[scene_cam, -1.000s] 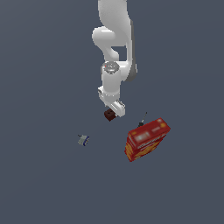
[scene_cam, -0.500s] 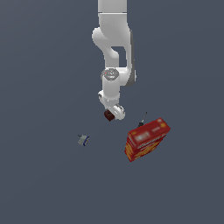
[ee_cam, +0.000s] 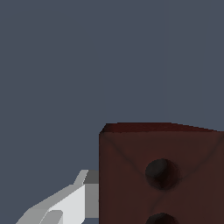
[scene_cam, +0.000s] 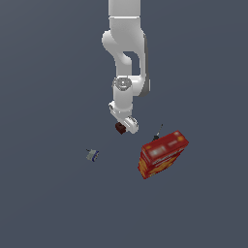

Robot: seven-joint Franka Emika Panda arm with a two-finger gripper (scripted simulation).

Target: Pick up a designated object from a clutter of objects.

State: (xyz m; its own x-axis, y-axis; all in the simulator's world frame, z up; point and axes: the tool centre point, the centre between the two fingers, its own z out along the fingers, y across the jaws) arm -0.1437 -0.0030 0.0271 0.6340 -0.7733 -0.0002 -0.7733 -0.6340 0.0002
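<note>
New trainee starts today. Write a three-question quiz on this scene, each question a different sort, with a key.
1. True or false: the gripper holds the brown block.
2. Which item lies nearest the red box? A) grey-blue piece B) thin stick C) neither
3. Fill in: in the wrist view, the block's facing side shows dark round ____.

Key: 1 true; 2 B; 3 holes.
</note>
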